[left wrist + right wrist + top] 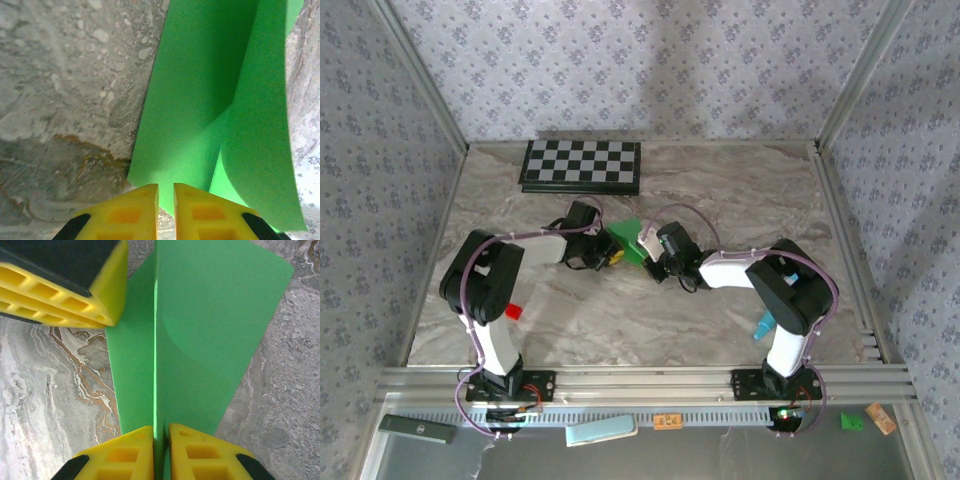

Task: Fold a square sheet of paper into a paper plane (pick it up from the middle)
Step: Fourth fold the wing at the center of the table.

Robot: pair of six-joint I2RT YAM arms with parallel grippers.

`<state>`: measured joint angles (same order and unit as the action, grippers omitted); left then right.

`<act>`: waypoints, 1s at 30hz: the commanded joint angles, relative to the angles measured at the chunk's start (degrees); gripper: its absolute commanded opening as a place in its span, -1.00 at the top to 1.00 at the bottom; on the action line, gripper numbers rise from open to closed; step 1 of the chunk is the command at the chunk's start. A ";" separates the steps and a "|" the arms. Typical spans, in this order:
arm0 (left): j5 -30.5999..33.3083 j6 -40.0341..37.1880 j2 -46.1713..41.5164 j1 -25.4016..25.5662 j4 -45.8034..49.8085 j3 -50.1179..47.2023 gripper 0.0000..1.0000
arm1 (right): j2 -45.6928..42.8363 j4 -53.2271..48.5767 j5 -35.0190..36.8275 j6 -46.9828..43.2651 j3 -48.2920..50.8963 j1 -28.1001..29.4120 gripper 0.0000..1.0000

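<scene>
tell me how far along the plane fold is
Early. Done: the paper is picked up and bent along a middle fold. In hand: the right claw pinches that fold, and the left claw has nothing between its fingers. Left: no folded nose corners or wings show, so the whole dart shape remains to be made.

We looked into a small enclosure whose far wall [650,60], left wall [370,180] and right wall [920,180] were papered in pale grey with a small repeating flower print, and slanting aluminium posts [420,75] stood at the far corners. The table [740,190] had a grey marble-patterned top veined in brown, closed along its near edge by a ribbed aluminium rail [650,382]. The light was soft and even, and we saw only faint shadows.
</scene>
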<state>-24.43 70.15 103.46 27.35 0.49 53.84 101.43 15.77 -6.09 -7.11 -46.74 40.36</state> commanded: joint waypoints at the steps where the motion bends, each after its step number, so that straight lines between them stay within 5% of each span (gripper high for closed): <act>1: -0.89 -0.39 1.08 0.16 -0.98 2.30 0.69 | 0.61 0.90 -1.21 0.25 0.63 -0.37 0.70; 30: 0.86 -2.05 3.77 0.95 3.46 2.69 0.69 | 2.72 0.75 -0.68 0.83 -0.71 -0.35 0.42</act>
<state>-24.36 69.17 106.28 27.55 0.91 55.72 103.07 16.34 -6.50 -6.90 -46.65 40.10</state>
